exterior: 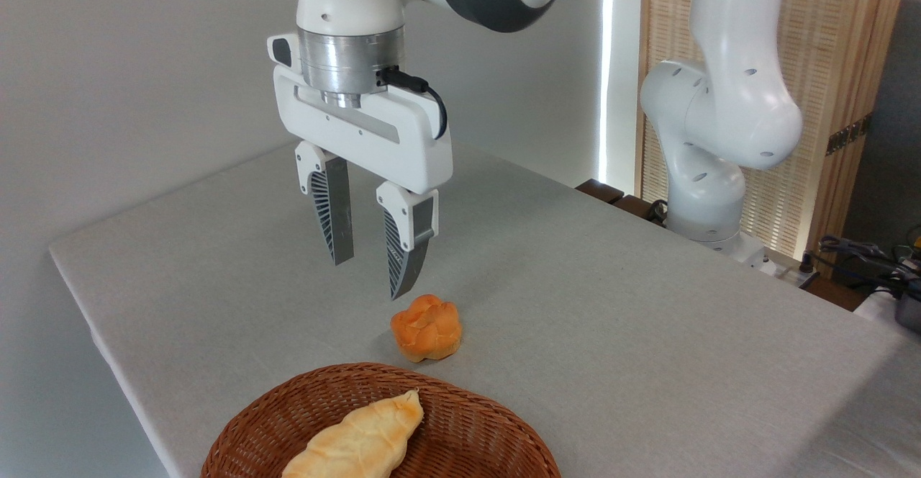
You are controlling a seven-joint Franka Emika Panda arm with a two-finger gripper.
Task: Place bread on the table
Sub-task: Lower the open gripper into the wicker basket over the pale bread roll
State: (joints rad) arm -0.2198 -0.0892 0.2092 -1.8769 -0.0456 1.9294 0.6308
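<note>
Bread (356, 442) lies in the basket (475, 420) at the near edge of the view, long axis running from lower left to upper right, one pointed end up near the basket's middle. Its lower end is cut off by the bottom of the view. Nothing is touching it.

Basket sits on the counter (647, 305) at the near side; only its far half is in view.

Just beyond the basket rim, a bun (426, 327) rests directly on the counter cloth, apart from the basket. It is not the item named in the task.

Above and slightly left of the bun hangs the gripper (368, 276), pointing downward. Jaws are spread with a clear gap between them, and they hold nothing. The tips are off the cloth; the right tip is well above the bun's height, though depth from this single view is uncertain. The gripper is well apart from the bread.

Farther back, the arm's base stands at the counter's far right edge. The rest of the cloth is bare.

Progress, as judged: transfer not begun. Bread is not yet grasped, lifted or moved out. Remaining steps: bring the gripper over the basket, descend, close across the loaf's narrow width, lift clear of the rim, set it on bare cloth, release.
</note>
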